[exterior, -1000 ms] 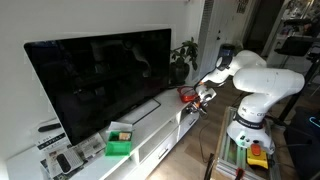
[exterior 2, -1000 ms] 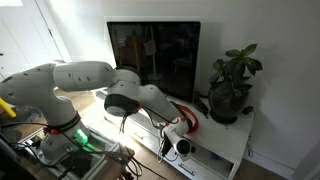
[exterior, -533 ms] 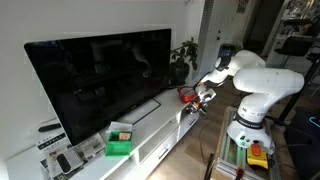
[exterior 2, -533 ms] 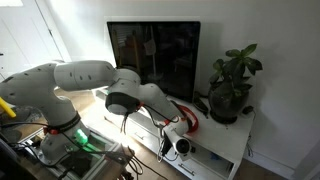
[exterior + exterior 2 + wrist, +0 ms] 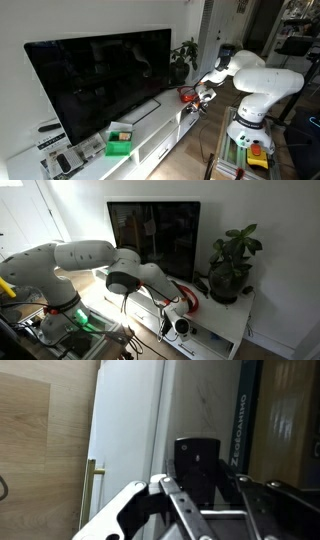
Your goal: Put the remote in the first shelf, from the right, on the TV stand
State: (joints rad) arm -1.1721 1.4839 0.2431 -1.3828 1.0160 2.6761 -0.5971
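Note:
The black remote [image 5: 197,464] stands upright between my gripper's [image 5: 205,498] fingers [image 5: 168,495], which are opening. Behind it in the wrist view are the white front of the TV stand [image 5: 130,420] and a dark opening [image 5: 288,420] to its right, with a lettered box in it. In both exterior views my gripper [image 5: 200,99] [image 5: 176,321] is at the front of the long white TV stand [image 5: 150,128] [image 5: 225,328], near its end by the plant. Whether that opening is the first shelf I cannot tell.
A big black TV [image 5: 100,75] stands on the stand. A potted plant [image 5: 232,268] and a red object [image 5: 187,298] sit at the end by my gripper. A green box [image 5: 120,141] and small items lie at the other end. The wooden floor [image 5: 35,450] is below.

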